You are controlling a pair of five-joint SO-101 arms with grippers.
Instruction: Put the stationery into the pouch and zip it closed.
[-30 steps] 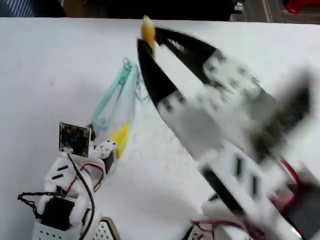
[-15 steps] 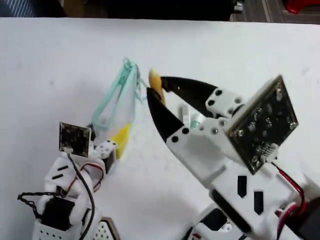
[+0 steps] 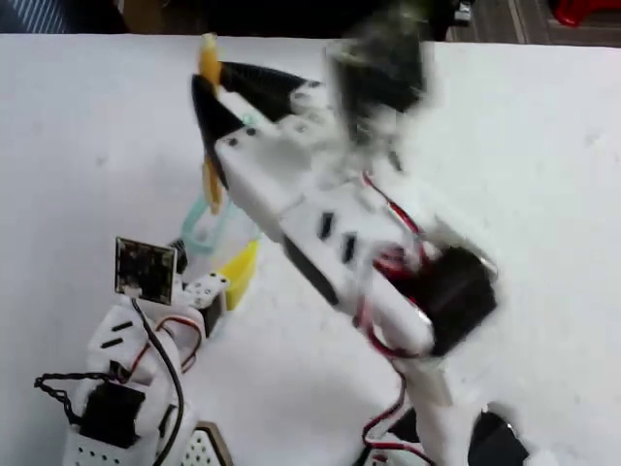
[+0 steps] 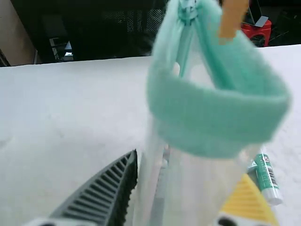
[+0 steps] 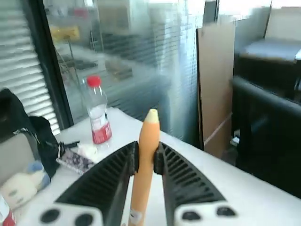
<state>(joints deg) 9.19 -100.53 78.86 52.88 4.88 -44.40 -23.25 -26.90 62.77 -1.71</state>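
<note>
Crayon [image 5: 140,193] is clamped between the right gripper [image 5: 146,153] jaws, with its pointed tip sticking out past the fingertips. From the high view, that arm is stretched out over the counter [image 3: 87,126] and holds the crayon roughly upright. The crayon's lower end is right by the teal rim of the pouch [image 4: 216,113]. It looks to be just above the mouth, but I can't tell whether it's inside. Left gripper [image 4: 188,172] is closed on the pouch. The clear body sits between the dark finger and the yellow-tipped one, standing up, mouth open, zip undone. Green-and-white glue stick [image 4: 265,176] lies flat on the counter just beside the pouch, outside it.
</note>
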